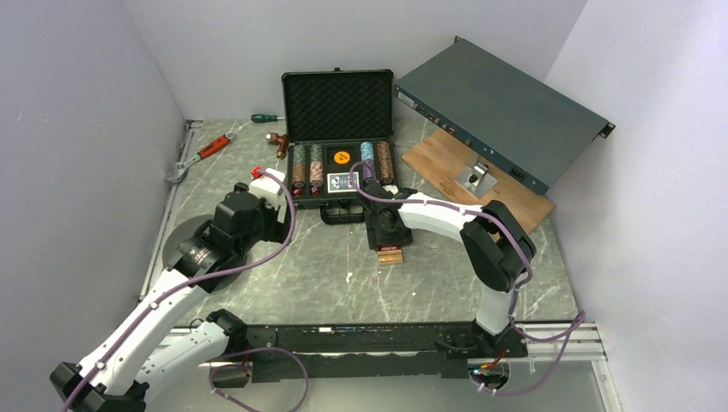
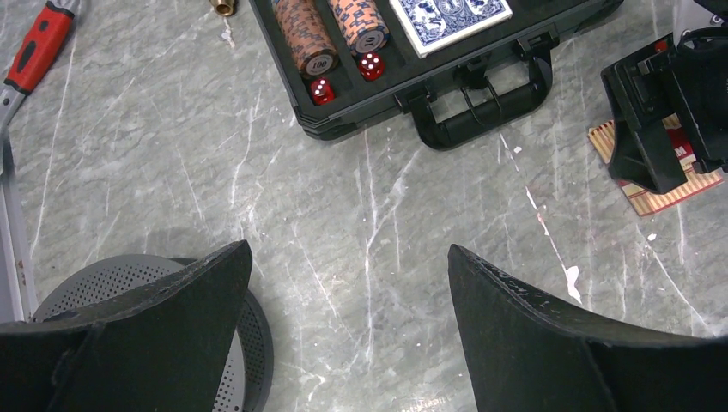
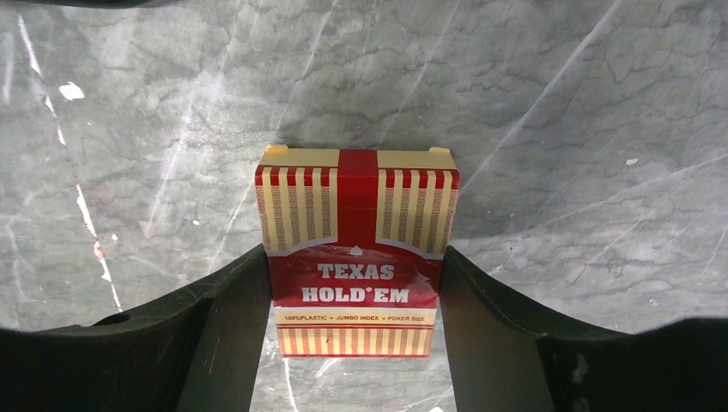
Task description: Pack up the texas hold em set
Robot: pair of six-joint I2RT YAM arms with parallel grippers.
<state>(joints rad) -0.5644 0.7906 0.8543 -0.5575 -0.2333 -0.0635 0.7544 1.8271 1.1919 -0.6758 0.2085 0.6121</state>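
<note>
The black case [image 1: 296, 184] lies open at the back centre, its egg-crate foam lid [image 1: 337, 105] upright. Striped chip stacks [image 1: 299, 172] fill its side slots and a blue card deck [image 1: 342, 181] lies in the middle. In the left wrist view, two red dice [image 2: 371, 64] sit beside the chips [image 2: 305, 34], near the handle [image 2: 481, 112]. My right gripper [image 3: 354, 257] is shut on the red "Texas Hold'em" card deck [image 3: 356, 215], at or just above the table in front of the case [image 1: 391, 253]. My left gripper [image 2: 348, 249] is open and empty over bare table, left of the handle.
A long grey-green rack box [image 1: 502, 112] leans over a wooden board [image 1: 438, 154] at the back right. A red-handled wrench [image 1: 210, 148] and a green screwdriver [image 1: 266, 118] lie at the back left. A perforated grey disc [image 2: 129, 283] sits under my left arm.
</note>
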